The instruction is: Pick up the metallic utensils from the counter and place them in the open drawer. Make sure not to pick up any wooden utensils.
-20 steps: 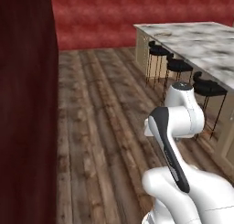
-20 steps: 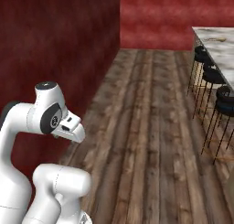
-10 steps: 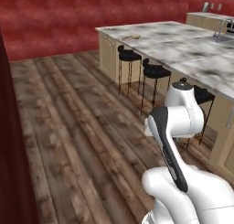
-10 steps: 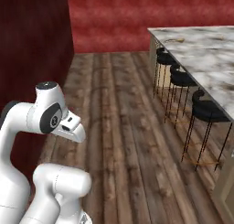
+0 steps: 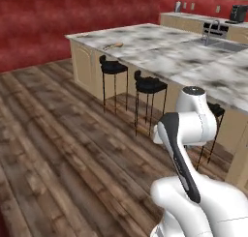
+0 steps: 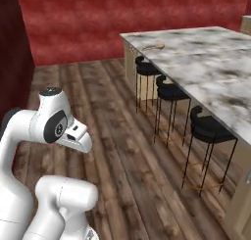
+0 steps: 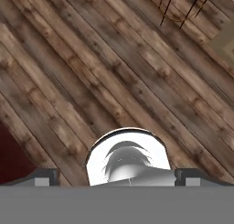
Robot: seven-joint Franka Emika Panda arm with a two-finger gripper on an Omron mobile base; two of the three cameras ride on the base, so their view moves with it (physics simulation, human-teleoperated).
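Three stools (image 5: 149, 86) in a row before the counter (image 5: 160, 50), a utensil (image 5: 113, 46) on its far end.

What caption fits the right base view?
Arm folded, facing marble counter with three black stools and a utensil near its far corner.

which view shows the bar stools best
The right base view: all three black bar stools stand in a row along the marble counter, seats and thin legs in full. The left base view shows two clearly; the arm hides most of the third. The hand view catches some thin dark legs at its top.
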